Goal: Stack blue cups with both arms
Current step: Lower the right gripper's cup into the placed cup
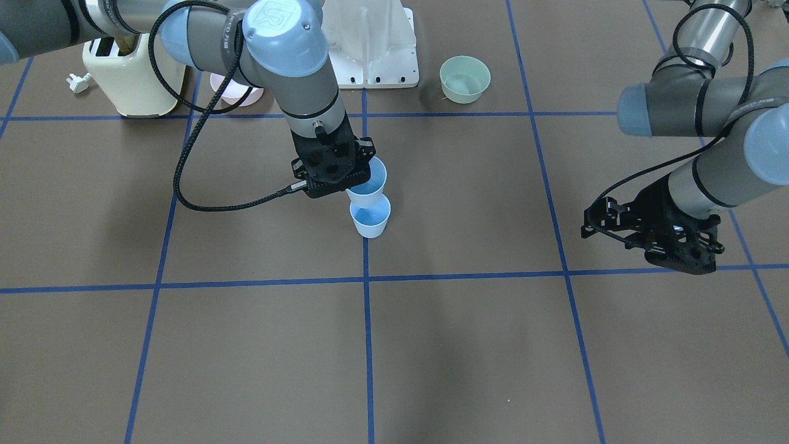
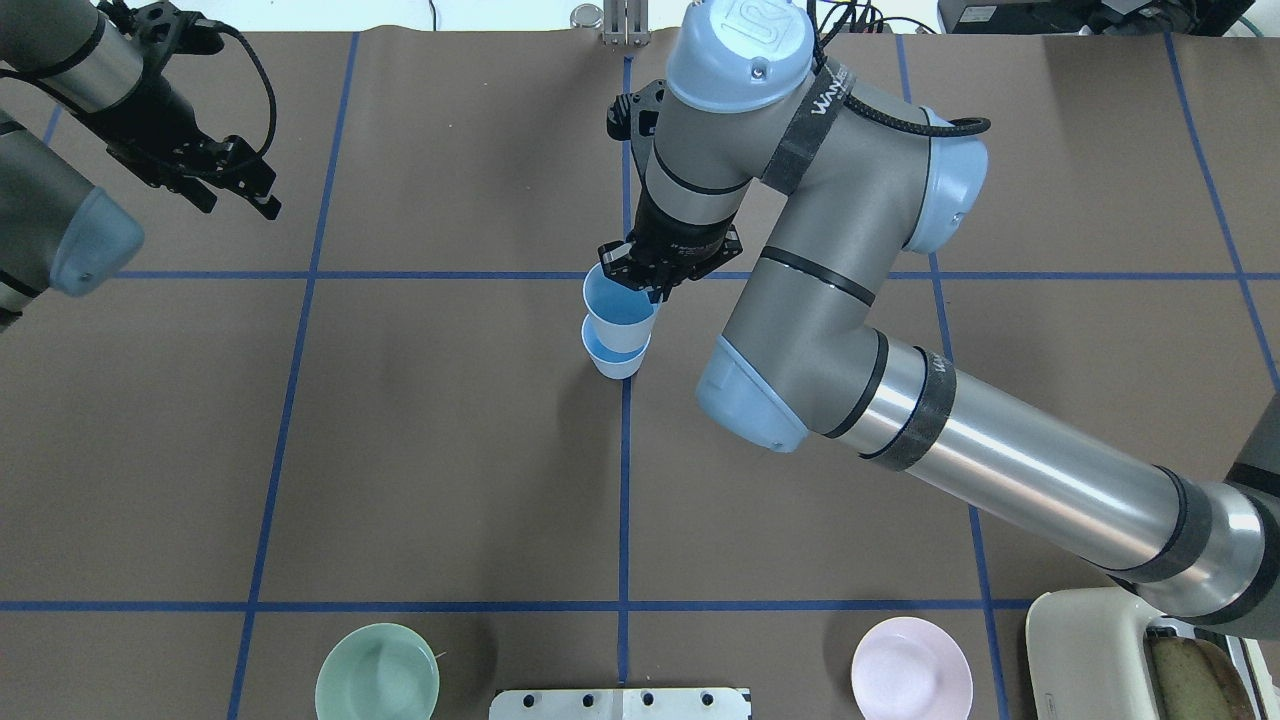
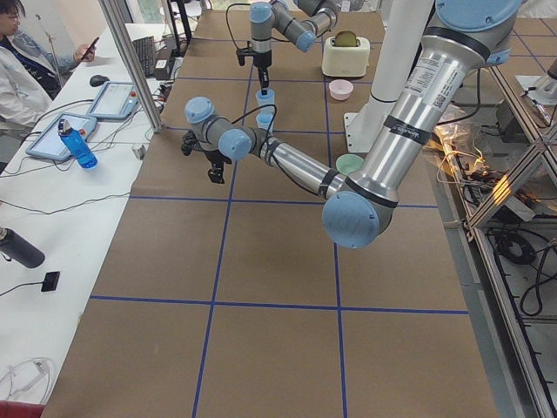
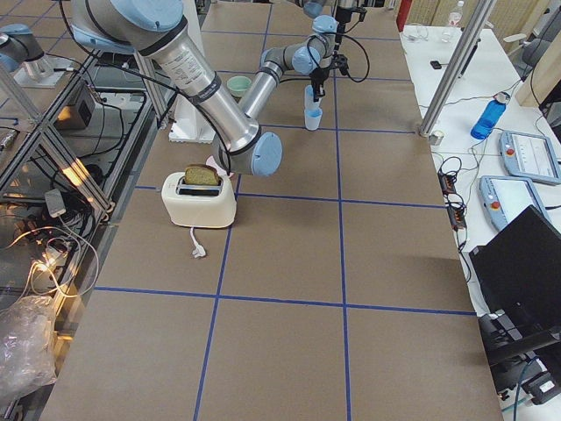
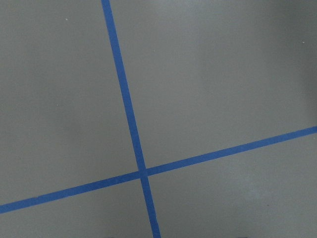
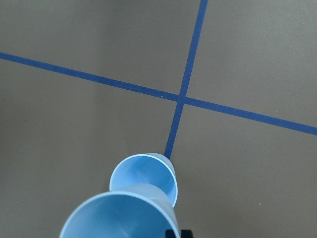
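Observation:
Two pale blue cups are at the table's middle, on a blue tape line. One blue cup [image 1: 370,221] stands upright on the table; it also shows in the overhead view [image 2: 614,360] and the right wrist view [image 6: 144,178]. My right gripper [image 1: 362,180] is shut on the rim of the second blue cup [image 1: 370,183], holding it slightly tilted just above the standing one [image 2: 619,312]. I cannot tell whether its base touches the lower rim. My left gripper [image 2: 238,188] is open and empty, far off to the side [image 1: 669,246]; its wrist view shows only table.
A mint-green bowl [image 1: 465,78] and a pink bowl [image 2: 911,668] sit near the white pedestal base [image 1: 370,49]. A cream toaster [image 1: 132,77] with bread stands beside the pink bowl. Operators' desks with a blue bottle [image 3: 78,145] line the far side.

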Tool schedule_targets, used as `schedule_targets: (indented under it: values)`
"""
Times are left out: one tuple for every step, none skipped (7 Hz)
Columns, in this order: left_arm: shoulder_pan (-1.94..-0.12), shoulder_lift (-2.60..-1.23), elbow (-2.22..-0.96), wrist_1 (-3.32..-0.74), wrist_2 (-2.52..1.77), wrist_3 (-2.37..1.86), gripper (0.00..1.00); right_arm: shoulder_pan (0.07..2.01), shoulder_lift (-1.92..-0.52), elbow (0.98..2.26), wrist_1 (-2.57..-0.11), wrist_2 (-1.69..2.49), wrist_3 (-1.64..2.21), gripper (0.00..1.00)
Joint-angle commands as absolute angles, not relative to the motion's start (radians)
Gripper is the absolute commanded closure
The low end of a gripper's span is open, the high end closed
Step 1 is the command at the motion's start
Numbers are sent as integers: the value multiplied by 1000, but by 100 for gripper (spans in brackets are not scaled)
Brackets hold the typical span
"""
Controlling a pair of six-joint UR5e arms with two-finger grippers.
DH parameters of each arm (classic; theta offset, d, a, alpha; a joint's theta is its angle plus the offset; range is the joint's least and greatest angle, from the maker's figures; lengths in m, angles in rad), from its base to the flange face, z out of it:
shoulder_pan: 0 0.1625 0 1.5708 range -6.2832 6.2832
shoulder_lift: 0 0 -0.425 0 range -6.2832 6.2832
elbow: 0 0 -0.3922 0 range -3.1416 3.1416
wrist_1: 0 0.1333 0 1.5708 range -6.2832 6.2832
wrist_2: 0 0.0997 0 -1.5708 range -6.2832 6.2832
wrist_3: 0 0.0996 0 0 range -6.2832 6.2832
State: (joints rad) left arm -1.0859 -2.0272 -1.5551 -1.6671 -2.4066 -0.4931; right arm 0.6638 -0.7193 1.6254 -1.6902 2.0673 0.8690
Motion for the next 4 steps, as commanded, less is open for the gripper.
schedule_targets:
  values:
    - [-1086,-2023,-1555,-1669,-2401,-491,14,647,-724,1618,-1663,2045,879,100]
    - [-1086,-2022,-1554,-1670,-2399,-491,14,644,-726,1618,-1663,2039,879,100]
    - [-1085,-2022,-1552,-1671,-2399,-491,14,643,-729,1614,-1663,2036,879,100]
    - [-1081,-2007,-1554,-1674,-2399,-491,14,638,-733,1614,-1661,2028,879,100]
